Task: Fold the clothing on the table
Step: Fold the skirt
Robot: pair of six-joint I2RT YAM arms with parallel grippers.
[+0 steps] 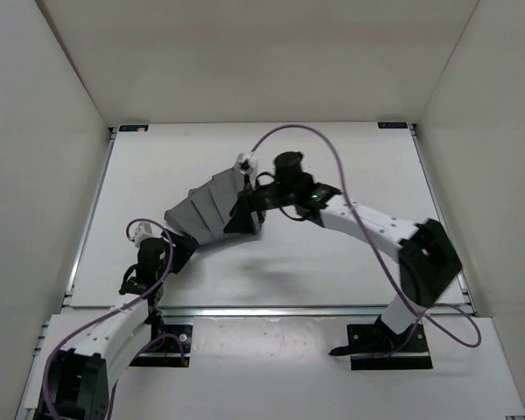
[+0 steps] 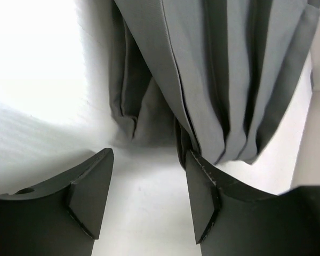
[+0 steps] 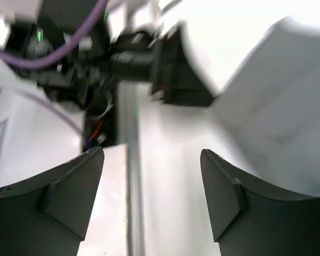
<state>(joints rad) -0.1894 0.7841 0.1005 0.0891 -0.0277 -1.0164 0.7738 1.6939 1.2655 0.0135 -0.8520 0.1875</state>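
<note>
The clothing point(image 1: 208, 208) is a grey pleated skirt, bunched into a slanting band on the white table point(image 1: 350, 262), left of centre. My left gripper point(image 1: 177, 249) sits at the band's lower left end. In the left wrist view it point(image 2: 149, 154) is open over bare table, and the skirt's pleats point(image 2: 224, 80) hang just beyond, touching the right fingertip point(image 2: 194, 160). My right gripper point(image 1: 243, 217) hovers at the skirt's right edge. In the blurred right wrist view it point(image 3: 152, 151) is open with nothing between the fingers.
A thin metal rail point(image 1: 271, 309) runs along the table's near edge, also in the right wrist view as the rail point(image 3: 129, 202). A purple cable point(image 1: 332, 157) loops above the right arm. White walls enclose the table on three sides.
</note>
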